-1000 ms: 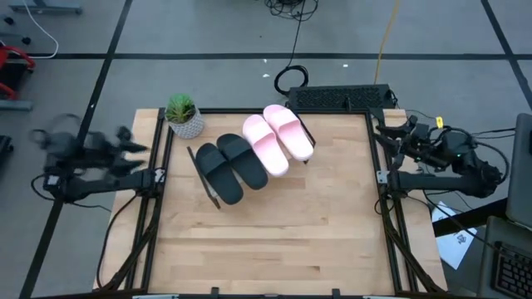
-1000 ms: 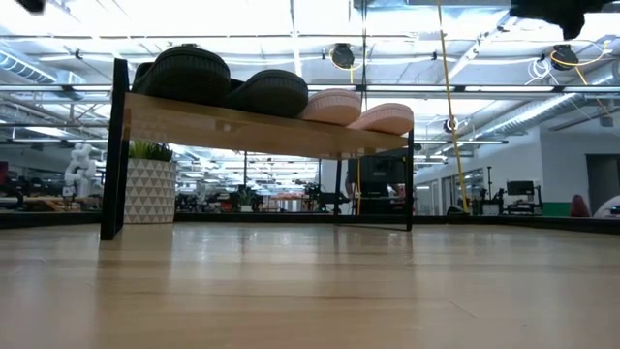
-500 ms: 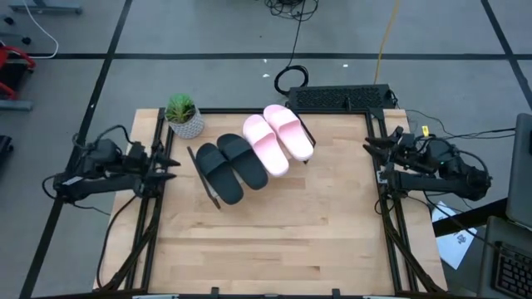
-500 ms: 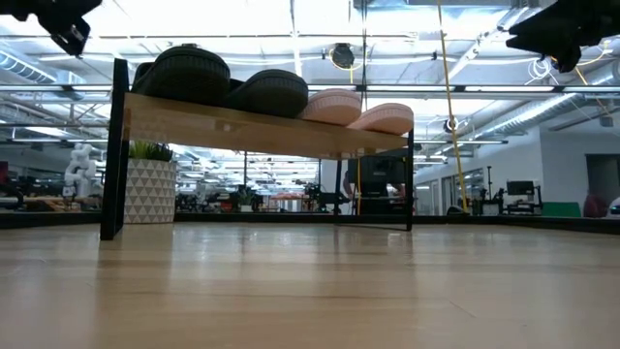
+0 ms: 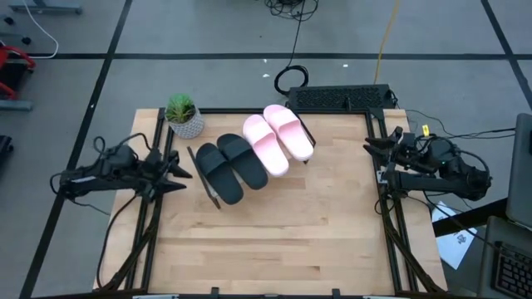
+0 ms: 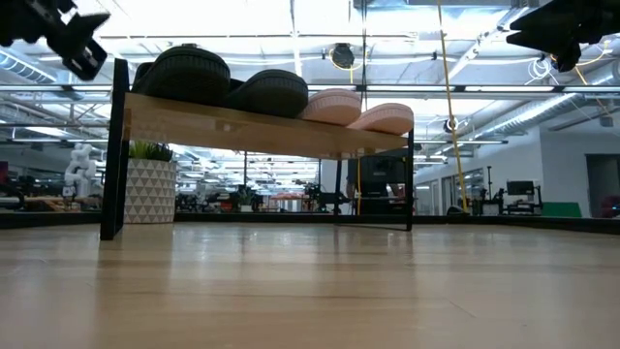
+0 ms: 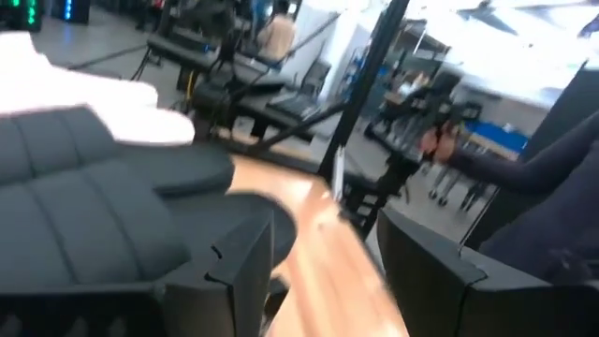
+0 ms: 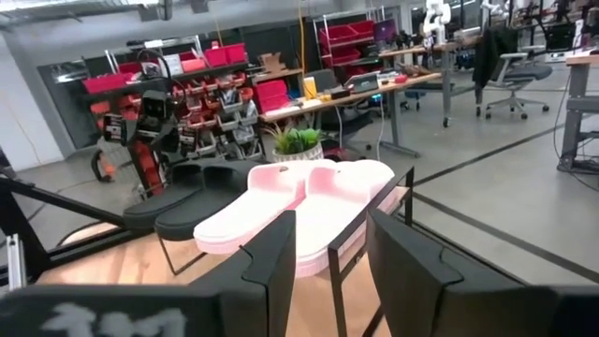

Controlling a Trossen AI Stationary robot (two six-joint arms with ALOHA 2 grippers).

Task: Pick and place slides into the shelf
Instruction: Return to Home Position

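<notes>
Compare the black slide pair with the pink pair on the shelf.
Colour: the matte black slide pair is dark, the pale pink slide pair light. Place: the black pair takes the light wooden shelf's end beside the potted plant, the pink pair the other end. Both rest straps up.

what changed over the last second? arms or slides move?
Left gripper swung in from off the table's left edge toward the shelf end and came lower; open, empty. Right gripper edged inward and lower, then held; open. Nothing grasped or released. Black slides, pink slides and the plant stayed put.
</notes>
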